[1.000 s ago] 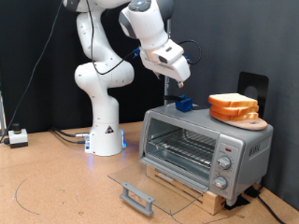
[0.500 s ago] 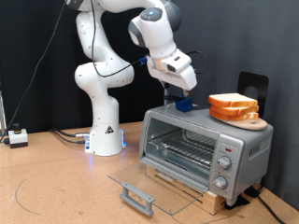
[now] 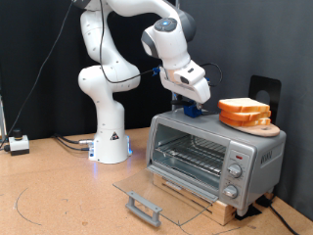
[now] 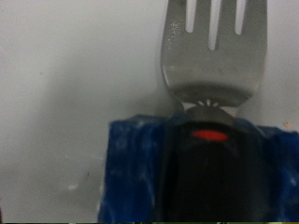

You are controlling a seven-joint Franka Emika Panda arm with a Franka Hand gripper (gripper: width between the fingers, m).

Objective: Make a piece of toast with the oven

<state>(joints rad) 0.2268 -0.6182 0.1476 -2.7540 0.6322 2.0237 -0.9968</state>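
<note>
my claw (image 3: 193,101) low over the oven (image 3: 215,154) top, just above a fork (image 4: 213,51) in a blue holder (image 4: 140,168) | grip: cannot tell | oven door down, rack bare | bread slices (image 3: 245,112) stacked on oven's top, exterior view's right

One oven (image 3: 213,155), one stack of bread slices (image 3: 245,112) whose number I cannot tell, one fork (image 4: 213,51), one blue holder (image 3: 194,110), one robot arm (image 3: 110,78).

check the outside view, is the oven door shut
No, the oven has its glass door folded down flat in front, leaving the wire rack inside exposed.
</note>
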